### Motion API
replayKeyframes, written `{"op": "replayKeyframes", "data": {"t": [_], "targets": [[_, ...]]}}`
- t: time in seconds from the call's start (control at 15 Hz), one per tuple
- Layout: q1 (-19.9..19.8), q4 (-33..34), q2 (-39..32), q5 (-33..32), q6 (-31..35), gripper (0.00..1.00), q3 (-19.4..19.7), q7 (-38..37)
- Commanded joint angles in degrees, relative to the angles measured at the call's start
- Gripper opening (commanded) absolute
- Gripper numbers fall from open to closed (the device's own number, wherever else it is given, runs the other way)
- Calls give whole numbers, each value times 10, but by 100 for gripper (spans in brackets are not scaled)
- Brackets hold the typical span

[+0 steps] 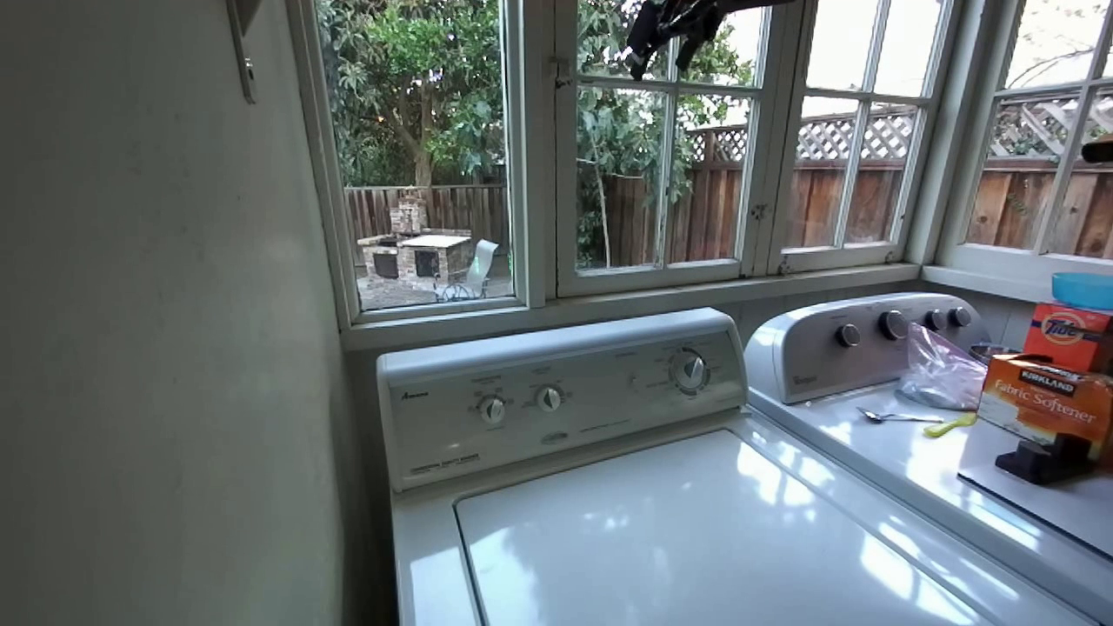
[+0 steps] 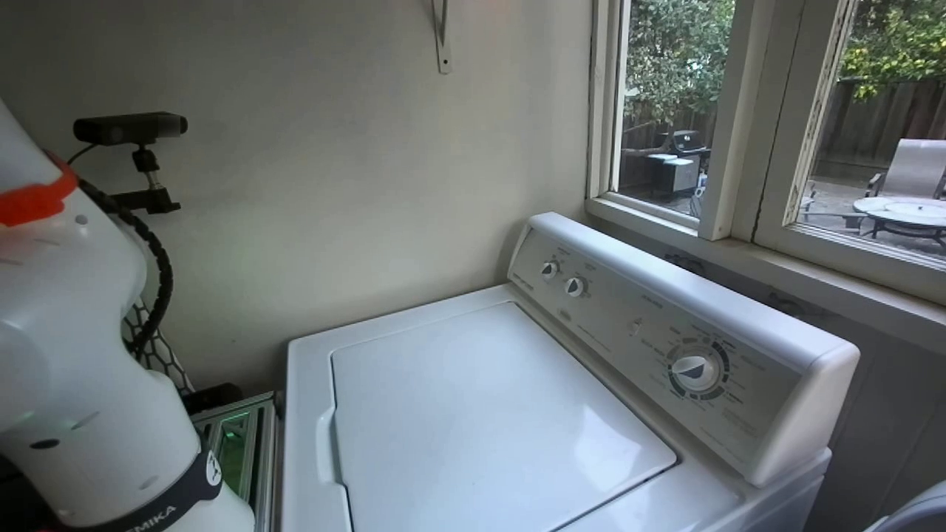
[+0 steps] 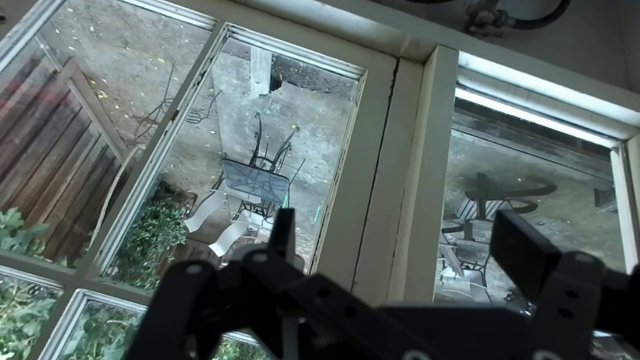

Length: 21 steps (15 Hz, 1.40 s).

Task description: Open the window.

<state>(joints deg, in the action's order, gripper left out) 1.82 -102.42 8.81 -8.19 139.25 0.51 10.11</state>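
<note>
The window, a white-framed sash with thin bars (image 1: 666, 174), sits flush in its frame beside a plain pane. Part of its left stile (image 2: 802, 140) shows at the right edge of an exterior view. From the top of an exterior view my gripper (image 1: 661, 73) hangs in front of the sash's upper panes. Looking from the wrist, the gridded sash (image 3: 169, 120) fills the left side. My gripper (image 3: 397, 217) is spread wide there, one finger before the sash's glass, the other before the plain pane. The frame post shows through the gap, with nothing gripped.
Below the windows stands a white washer (image 1: 661, 530) with a raised control panel (image 1: 591, 391). Another machine (image 1: 869, 348) on its right carries a softener box (image 1: 1043, 400) and a plastic bag (image 1: 939, 374). A wall (image 1: 174, 304) closes off the left. Narrower gridded sashes (image 1: 852, 174) adjoin.
</note>
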Motion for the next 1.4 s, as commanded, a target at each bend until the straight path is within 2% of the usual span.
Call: {"op": "replayKeyframes", "data": {"t": [0.0, 0.27, 0.53, 0.87, 0.93, 1.33], "targets": [[-6, 69, -62, 30, 40, 100, -1, -45], [-12, 158, -145, 56, 116, 100, 0, -94], [-16, 236, -226, 88, 187, 100, -7, -79], [-19, 323, -303, 106, 203, 100, -20, -81], [-13, 273, -264, 89, 194, 100, -10, -85], [-13, 314, -295, 92, 195, 100, -13, -85]]}}
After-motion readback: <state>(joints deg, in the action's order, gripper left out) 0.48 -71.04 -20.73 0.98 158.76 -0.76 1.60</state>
